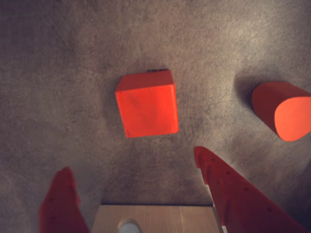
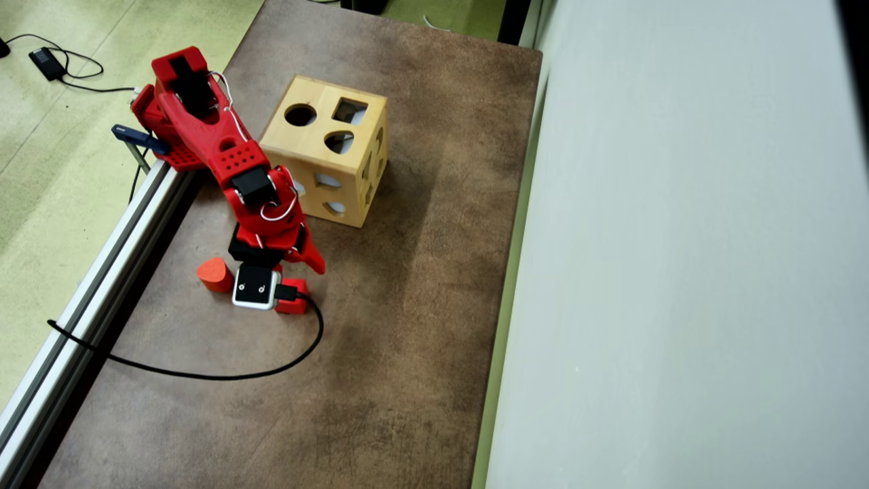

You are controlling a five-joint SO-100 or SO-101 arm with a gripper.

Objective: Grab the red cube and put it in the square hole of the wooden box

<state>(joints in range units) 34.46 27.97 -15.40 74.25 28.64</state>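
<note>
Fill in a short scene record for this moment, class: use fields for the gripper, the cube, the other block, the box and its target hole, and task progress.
gripper: gripper open, fingers apart above the mat, holding nothing
red cube: red cube lying on the mat, beyond the fingertips in the wrist view, untouched
other block: rounded red block apart from the cube, at right in the wrist view
wooden box: wooden box standing upright on the mat
square hole: square hole on the box's top face, empty
progress: cube not yet grasped
</note>
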